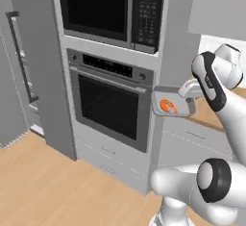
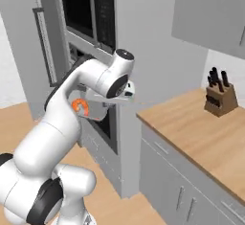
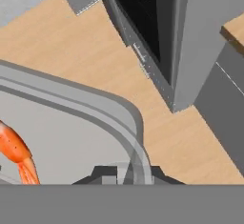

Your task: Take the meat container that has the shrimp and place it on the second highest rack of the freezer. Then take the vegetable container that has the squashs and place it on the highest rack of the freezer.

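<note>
My gripper (image 1: pixel 191 106) is shut on the right rim of the meat container (image 1: pixel 168 106), a light-grey tray held in the air in front of the oven stack. The orange-red shrimp (image 1: pixel 167 106) lies inside it. From the right, the meat container (image 2: pixel 95 110) and shrimp (image 2: pixel 80 106) show just behind my arm. Close up, the tray's curved rim (image 3: pixel 119 111) runs between the gripper (image 3: pixel 126 174) fingertips, and the shrimp (image 3: pixel 16 154) is at the left. The freezer (image 1: pixel 21 66) stands far left; its racks are hidden. The vegetable container is out of view.
A built-in oven (image 1: pixel 113 102) and a microwave (image 1: pixel 113 11) fill the tall cabinet right behind the tray. A wooden counter (image 2: pixel 201 133) with a knife block (image 2: pixel 219 97) lies to the right. Wooden floor (image 1: pixel 43 186) is open below.
</note>
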